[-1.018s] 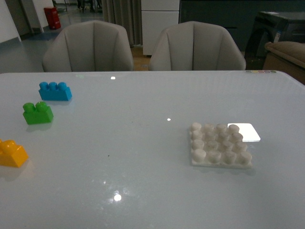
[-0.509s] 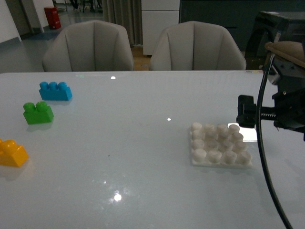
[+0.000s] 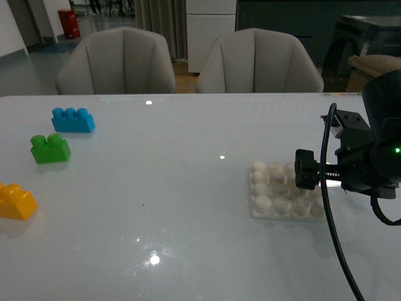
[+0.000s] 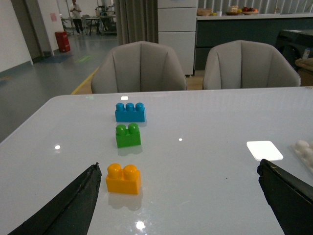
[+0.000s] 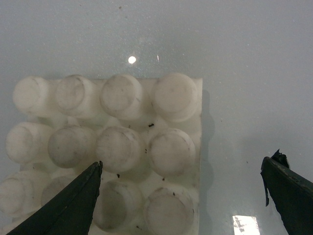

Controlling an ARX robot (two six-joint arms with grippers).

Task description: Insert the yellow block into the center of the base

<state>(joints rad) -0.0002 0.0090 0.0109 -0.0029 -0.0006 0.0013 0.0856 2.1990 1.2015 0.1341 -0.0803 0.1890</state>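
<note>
Nothing of the insertion is done yet, by the look of it: the small orange-yellow plastic brick with two round studs (image 3: 15, 200) lies alone on the pale glossy table (image 3: 188, 219) at about 9 o'clock in the front view, hard by that edge of the picture. It is well apart from the flat square white plastic base plate with round studs (image 3: 279, 199), which lies at about 4 o'clock. The plate's centre studs are bare. What is left, I judge, is the whole job: grasp the yellow brick, carry it across and press it onto the middle studs. The right claw (image 3: 305, 169) hangs over the plate's 3 o'clock side, jaws spread wide and pinching nothing; its wrist view looks straight down on the studs, and I cannot tell whether it touches them. The left claw (image 4: 179, 166) is likewise spread and empty, with the yellow brick lying on the table ahead of it, untouched. By count: one yellow brick, one green two-stud brick (image 3: 50, 148) at 10 o'clock, one blue three-stud brick (image 3: 72, 120) just beyond it, one base plate, one bright white patch (image 3: 333, 182) partly hidden behind the right arm, and two grey chairs (image 3: 116, 61) at 12 o'clock.
</note>
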